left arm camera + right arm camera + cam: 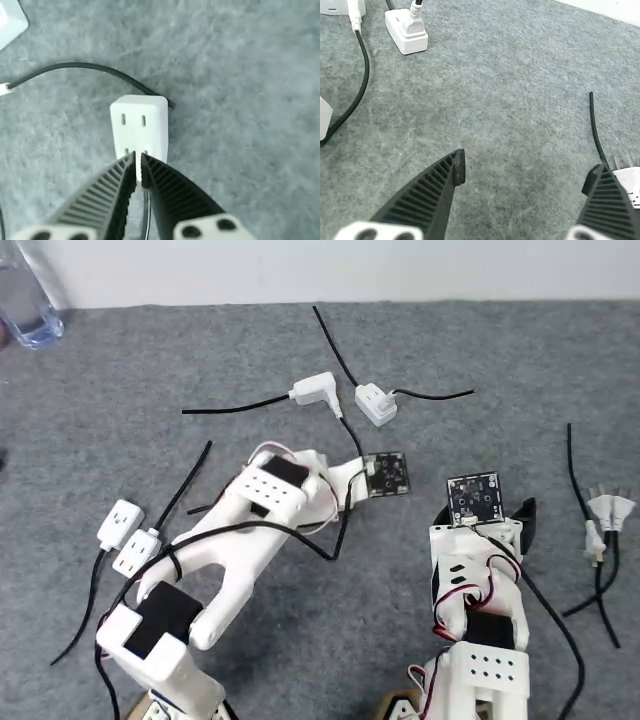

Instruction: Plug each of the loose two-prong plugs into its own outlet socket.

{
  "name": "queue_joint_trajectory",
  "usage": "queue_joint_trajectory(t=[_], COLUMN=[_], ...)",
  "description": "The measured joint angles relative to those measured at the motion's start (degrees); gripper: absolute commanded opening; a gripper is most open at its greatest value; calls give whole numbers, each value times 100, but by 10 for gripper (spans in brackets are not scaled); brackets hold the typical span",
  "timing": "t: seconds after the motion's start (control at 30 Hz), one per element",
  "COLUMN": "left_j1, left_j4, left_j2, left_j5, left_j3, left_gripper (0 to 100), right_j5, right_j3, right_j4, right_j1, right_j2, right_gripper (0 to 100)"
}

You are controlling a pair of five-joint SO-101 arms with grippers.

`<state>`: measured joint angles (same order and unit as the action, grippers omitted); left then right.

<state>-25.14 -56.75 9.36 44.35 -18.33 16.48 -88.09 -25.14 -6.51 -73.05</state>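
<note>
Hovering at the socket block [139, 125], left gripper [138, 160] pinched nearly together | right gripper [530, 171] spread wide, empty | loose plug [631, 181] lies well apart from that block | likely light, rigid, tugged by its cord [594, 120]: pinch the body behind prongs [618, 161].

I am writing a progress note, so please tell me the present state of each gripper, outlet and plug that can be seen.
left gripper: shut, tips over the near outlet's edge.
right gripper: open, holding nothing.
near outlet: upper pair of slots empty.
far outlet: a plug is seated in it.
loose plugs: unplugged, prongs bare.
</note>
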Motion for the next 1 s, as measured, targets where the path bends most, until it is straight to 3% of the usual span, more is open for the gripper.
queue_joint_trajectory(t=[0.13,0.27,0.4,0.77,1.0], left_j1=[35,193,316,325,325], left_j4=[-712,-923,-818,712,1143], left_j2=[0,0,0,0,44], left_j5=[-167,-316,-334,-352,-352], left_j3=[624,774,677,-97,-334], left_gripper=[169,273,284,305,305], right_j5=[0,0,0,0,0], right_j3=[0,0,0,0,0], right_j4=[0,0,0,0,0], right_j1=[0,0,0,0,0], right_j2=[0,0,0,0,0], right_gripper=[368,368,368,368,368])
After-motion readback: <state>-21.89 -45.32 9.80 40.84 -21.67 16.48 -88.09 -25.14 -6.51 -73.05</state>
